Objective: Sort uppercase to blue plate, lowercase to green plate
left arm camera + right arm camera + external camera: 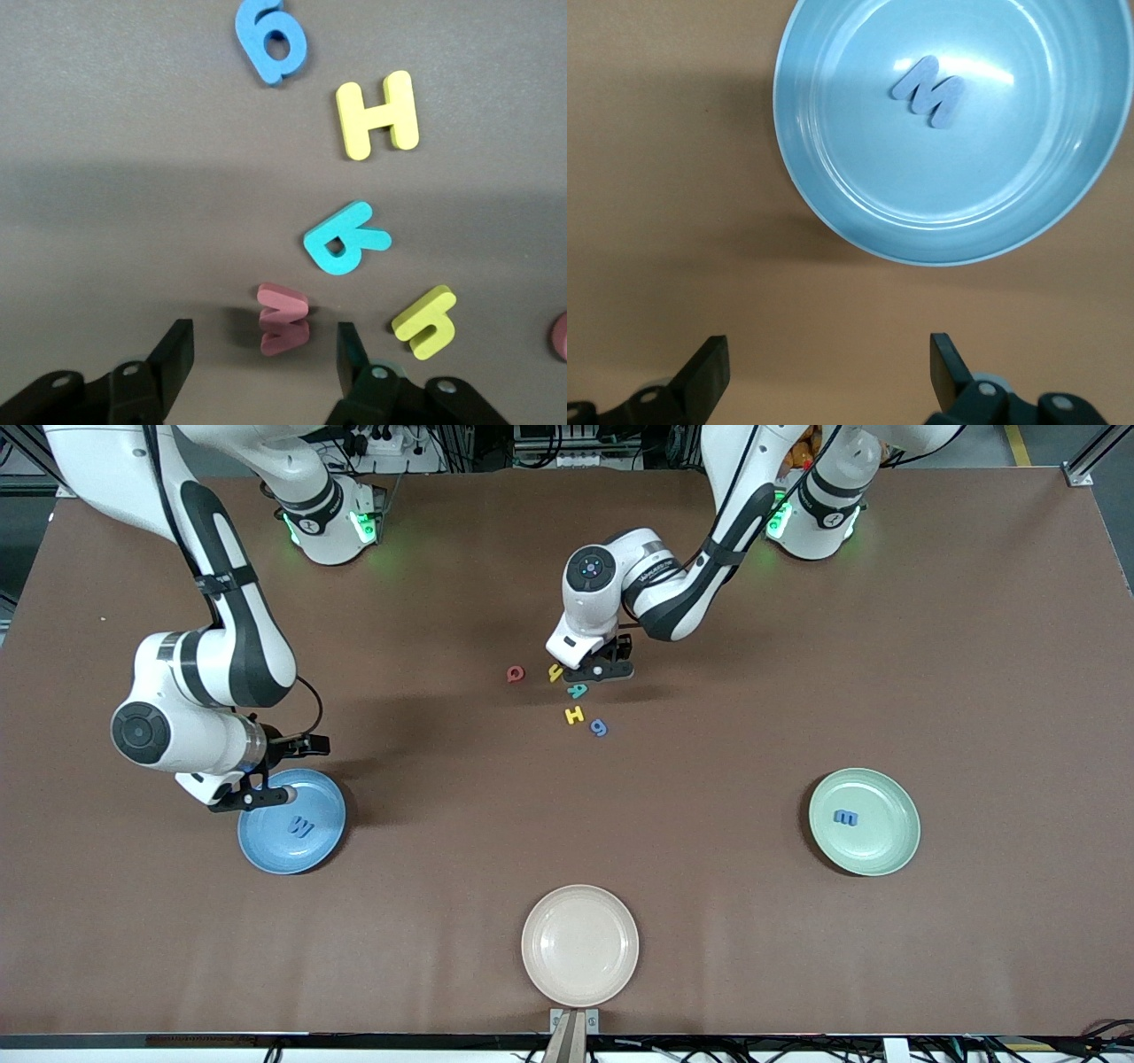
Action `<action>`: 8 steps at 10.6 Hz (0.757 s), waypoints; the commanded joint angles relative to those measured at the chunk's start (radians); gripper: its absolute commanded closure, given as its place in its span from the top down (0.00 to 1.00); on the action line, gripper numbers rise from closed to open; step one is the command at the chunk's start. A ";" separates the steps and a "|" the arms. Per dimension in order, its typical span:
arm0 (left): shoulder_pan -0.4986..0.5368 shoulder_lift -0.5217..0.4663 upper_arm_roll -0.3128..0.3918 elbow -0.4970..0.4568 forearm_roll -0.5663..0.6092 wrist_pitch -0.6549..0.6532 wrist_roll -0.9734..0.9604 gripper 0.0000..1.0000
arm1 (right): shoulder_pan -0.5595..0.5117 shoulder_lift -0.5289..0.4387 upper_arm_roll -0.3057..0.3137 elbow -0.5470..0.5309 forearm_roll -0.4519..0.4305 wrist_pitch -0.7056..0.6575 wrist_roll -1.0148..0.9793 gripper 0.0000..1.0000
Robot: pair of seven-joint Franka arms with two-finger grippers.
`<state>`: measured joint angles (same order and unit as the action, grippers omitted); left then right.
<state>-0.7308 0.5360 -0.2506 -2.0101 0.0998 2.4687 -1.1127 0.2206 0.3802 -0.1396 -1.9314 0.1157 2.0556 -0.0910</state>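
currently the left gripper is down at the table in the letter cluster at mid-table, its jaws spread with a gap on either side of the red w, which lies flat between the fingers without touching either; its long axis runs along the finger faces. around it in the left wrist view, the teal r lies flat at about one o'clock from the w, the yellow h farther out at one o'clock with its bars running crosswise, the blue g at twelve o'clock, and the yellow y just beside the w at three o'clock, tilted. the red q lies at nine o'clock from the cluster in the front view, toward the right arm's end. the blue m capital lies flat in the blue plate, its long axis slanted. the right gripper hangs over that plate's rim, fingers wide apart and holding nothing. the small blue m lies flat in the green plate toward the left arm's end of the table. a cream plate sits nearest the front camera.
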 commanded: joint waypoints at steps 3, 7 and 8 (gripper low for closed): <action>-0.009 0.018 0.002 -0.009 0.029 0.033 -0.032 0.71 | 0.115 -0.007 0.002 0.006 0.002 0.027 0.191 1.00; -0.010 0.025 0.004 -0.006 0.031 0.035 -0.032 0.70 | 0.100 0.012 0.002 0.055 0.001 0.014 0.168 1.00; -0.010 0.028 0.004 -0.006 0.031 0.044 -0.030 0.70 | 0.100 0.014 0.002 0.057 -0.001 0.015 0.168 1.00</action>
<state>-0.7344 0.5608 -0.2506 -2.0134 0.0999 2.4900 -1.1127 0.3282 0.3807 -0.1422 -1.8906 0.1160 2.0790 0.0855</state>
